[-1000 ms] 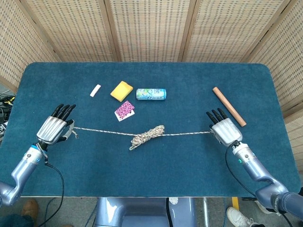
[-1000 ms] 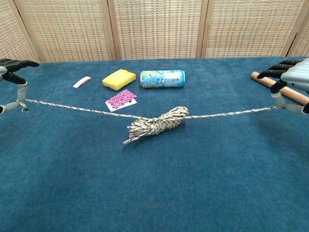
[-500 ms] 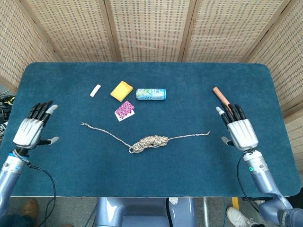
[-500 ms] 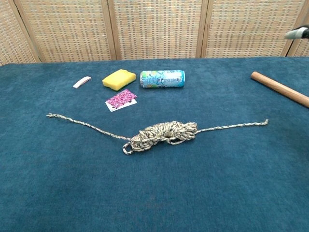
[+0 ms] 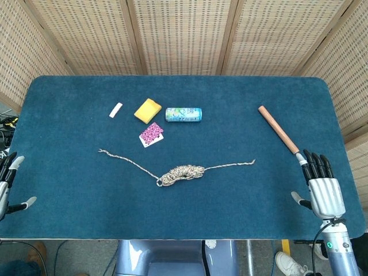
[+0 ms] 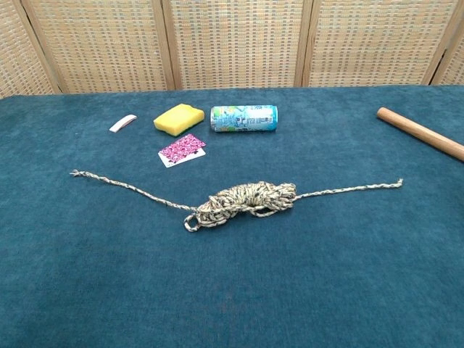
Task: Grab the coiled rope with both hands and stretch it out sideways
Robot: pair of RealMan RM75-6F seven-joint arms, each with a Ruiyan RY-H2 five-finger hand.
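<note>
We see the rope (image 5: 181, 171) lying on the table (image 5: 241, 195) midway between both hands; left hand (image 5: 6, 187) and right hand (image 5: 322, 187) empty, fingers spread; stick (image 5: 278, 129) just beyond right hand; can (image 5: 183, 114), sponge (image 5: 148, 110), card (image 5: 151, 134) behind rope.

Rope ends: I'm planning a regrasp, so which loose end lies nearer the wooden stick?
The rope end at its right tip, toward the wooden stick; the other end points toward the left.

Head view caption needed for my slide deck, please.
Rope lies on the blue table, both hands open at the edges.
</note>
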